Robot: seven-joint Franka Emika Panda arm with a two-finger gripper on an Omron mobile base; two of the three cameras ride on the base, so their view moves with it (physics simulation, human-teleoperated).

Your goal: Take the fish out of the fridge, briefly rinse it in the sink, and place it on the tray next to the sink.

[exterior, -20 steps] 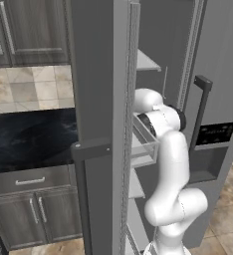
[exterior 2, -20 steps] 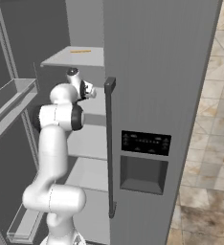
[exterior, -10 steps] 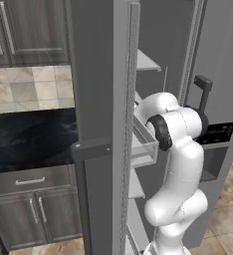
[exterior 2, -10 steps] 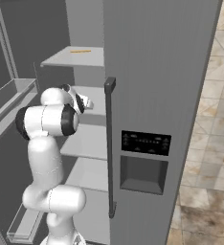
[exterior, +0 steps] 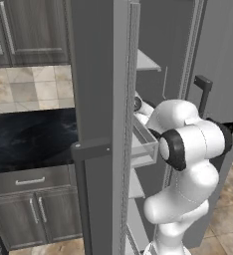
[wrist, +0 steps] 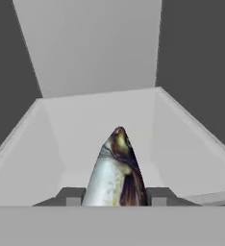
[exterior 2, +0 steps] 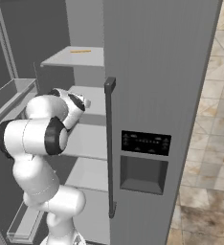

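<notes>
Well, in your left base view the arm (exterior: 188, 149) reached into the open fridge (exterior: 103, 124), its wrist at about ten o'clock from the elbow, beside a clear door bin (exterior: 144, 144). From your right base view, the hand sat near the white shelves (exterior 2: 85, 141), at nine o'clock from the dark bar handle (exterior 2: 110, 143). Your hand view showed the gripper (wrist: 115, 196) clamped on the fish (wrist: 115, 173), its pointed end toward twelve o'clock, above a white shelf floor inside the fridge.
</notes>
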